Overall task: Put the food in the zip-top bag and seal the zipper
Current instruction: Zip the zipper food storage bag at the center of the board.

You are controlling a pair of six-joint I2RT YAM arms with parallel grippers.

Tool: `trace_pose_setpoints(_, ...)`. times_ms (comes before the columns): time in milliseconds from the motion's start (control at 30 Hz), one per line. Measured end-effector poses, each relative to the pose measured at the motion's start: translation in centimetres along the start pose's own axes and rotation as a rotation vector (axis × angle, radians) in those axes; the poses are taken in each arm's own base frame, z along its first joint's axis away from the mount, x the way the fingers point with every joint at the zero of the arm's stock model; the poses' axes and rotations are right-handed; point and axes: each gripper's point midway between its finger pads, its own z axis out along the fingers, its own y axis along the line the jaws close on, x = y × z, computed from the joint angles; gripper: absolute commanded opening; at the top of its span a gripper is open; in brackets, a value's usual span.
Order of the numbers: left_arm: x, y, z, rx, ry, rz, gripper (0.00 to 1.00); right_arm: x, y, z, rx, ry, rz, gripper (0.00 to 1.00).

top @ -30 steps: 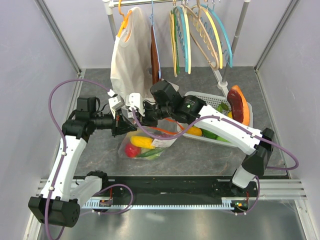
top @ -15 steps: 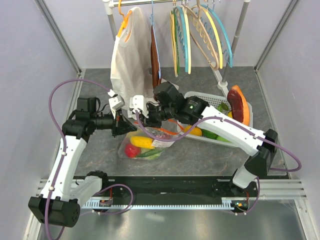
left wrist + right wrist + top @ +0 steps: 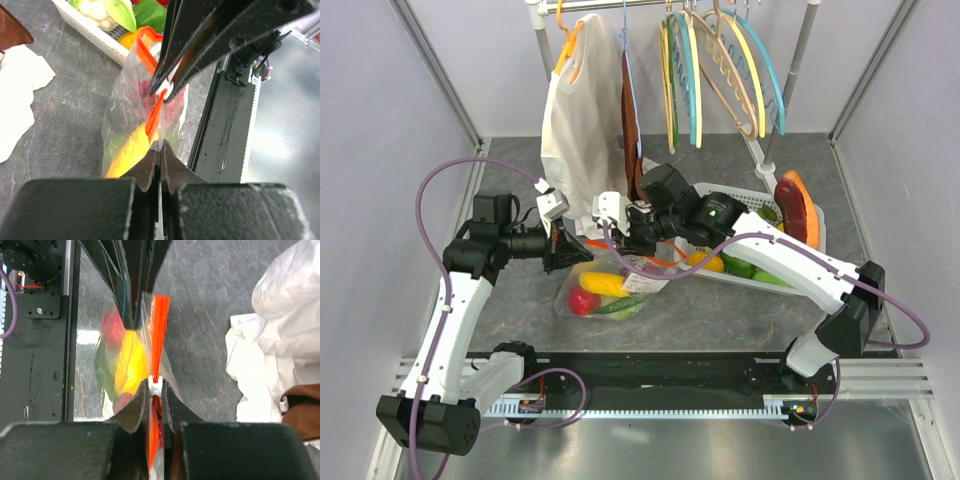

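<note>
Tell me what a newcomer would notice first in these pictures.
First, both grippers meeting at mid-table: the left gripper pinches one end of the orange-red zipper, the right gripper is shut on it at its white slider. Under them is the clear zip-top bag with bright toy food inside. Behind are a white basket and coloured hangers.

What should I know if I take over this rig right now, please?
Left pincer: shut on one end of the zipper.
Right pincer: shut on the white slider, partway along.
Zip-top bag, between them, holds red, yellow and green food.
Done: some food bagged, zipper partly run.
Left: draw the slider to the far end, where the mouth looks open. More toy food sits in the white basket.
</note>
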Motion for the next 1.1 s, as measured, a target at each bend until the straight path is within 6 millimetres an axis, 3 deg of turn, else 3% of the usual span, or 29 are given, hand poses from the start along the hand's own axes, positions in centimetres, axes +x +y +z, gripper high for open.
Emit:
trace_pose_setpoints(567,-1.2,0.1,-0.5,-0.021,-0.022,0.032,0.02,5.6,-0.1,-3.7,0.037,0.081,0.035,0.00)
trace_pose_setpoints(1100,-1.9,1.7,-0.9,-0.069,-0.021,0.014,0.02,11.4,-0.7,-7.1,0.086,0.169,0.068,0.00)
